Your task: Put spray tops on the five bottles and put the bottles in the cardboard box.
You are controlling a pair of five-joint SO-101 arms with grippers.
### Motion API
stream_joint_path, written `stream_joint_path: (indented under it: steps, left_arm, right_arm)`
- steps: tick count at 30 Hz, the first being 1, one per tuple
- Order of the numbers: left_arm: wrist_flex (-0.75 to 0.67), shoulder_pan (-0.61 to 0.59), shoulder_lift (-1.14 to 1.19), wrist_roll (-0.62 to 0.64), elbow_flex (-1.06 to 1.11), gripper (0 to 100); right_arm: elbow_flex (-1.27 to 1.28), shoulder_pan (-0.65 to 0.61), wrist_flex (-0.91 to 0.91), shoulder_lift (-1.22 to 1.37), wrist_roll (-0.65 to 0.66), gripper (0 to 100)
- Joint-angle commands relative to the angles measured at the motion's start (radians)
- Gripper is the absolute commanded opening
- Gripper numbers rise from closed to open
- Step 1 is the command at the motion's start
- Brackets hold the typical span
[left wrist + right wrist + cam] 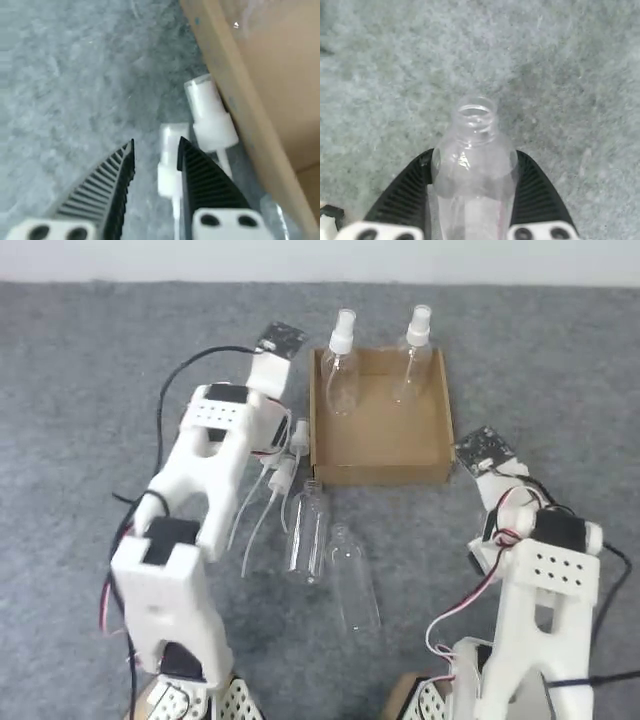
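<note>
My left gripper (156, 142) is open just above the grey carpet beside the cardboard box (240, 90). A white spray top (169, 167) lies between its fingers, close against one of them. A second spray top (210, 112) lies next to the box wall. My right gripper (475, 155) is shut on a clear uncapped bottle (475, 125), whose open neck points away from the wrist. In the high view two capped bottles (340, 370) (415, 360) lie in the box (380, 472). Two uncapped bottles (305, 530) (355, 580) lie on the carpet in front of it.
Thin dip tubes (255, 525) trail from the spray tops (285, 465) toward the left arm (200, 490). The right arm (535, 570) stands at the front right, below the box's right corner. Grey carpet (560, 370) covers the table.
</note>
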Motion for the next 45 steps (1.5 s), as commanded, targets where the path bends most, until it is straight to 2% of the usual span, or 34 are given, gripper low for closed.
stream_joint_path:
  steps: [1,7,10,13,17,20,26,30,33,37,40,45]
  left_arm:
    - [0.003,0.000,0.032,-0.008,-0.099,13]
    - [0.005,-0.023,0.107,-0.011,-0.110,13]
    - [0.026,-0.044,0.106,-0.012,-0.114,8]
    - [0.072,-0.057,0.097,-0.012,-0.120,1]
    - [0.181,-0.078,0.020,-0.005,-0.153,1]
    - [0.242,-0.095,-0.114,0.031,-0.153,1]
    - [0.376,-0.123,-0.486,0.081,-0.101,1]
    - [0.388,-0.127,-0.752,0.112,0.025,1]
    - [0.384,-0.126,-0.951,0.114,0.136,1]
    - [0.307,-0.126,-1.195,0.123,0.237,1]
    - [0.261,-0.126,-1.343,0.193,0.280,1]
    - [0.173,-0.120,-1.508,0.293,0.317,1]
  right_arm:
    - [0.008,-0.007,0.008,-0.041,0.035,0.9]
    - [0.009,-0.007,-0.001,-0.050,0.028,0.8]
    - [0.005,-0.008,-0.001,-0.050,0.028,0.7]
    - [0.002,-0.010,-0.005,-0.051,0.028,0.9]
    - [0.002,-0.064,-0.084,-0.051,0.026,0.7]
    - [-0.023,-0.153,-0.136,-0.051,-0.005,0.7]
    - [-0.172,-0.354,-0.176,-0.051,-0.318,0.7]
    - [-0.181,-0.529,-0.285,-0.051,-0.370,0.7]
    - [-0.180,-0.611,-0.302,-0.051,-0.368,0.7]
    - [-0.170,-0.710,-0.420,-0.050,-0.377,0.7]
    - [-0.169,-0.771,-0.515,-0.050,-0.387,0.6]
    - [-0.063,-0.872,-0.699,-0.051,-0.517,0.6]
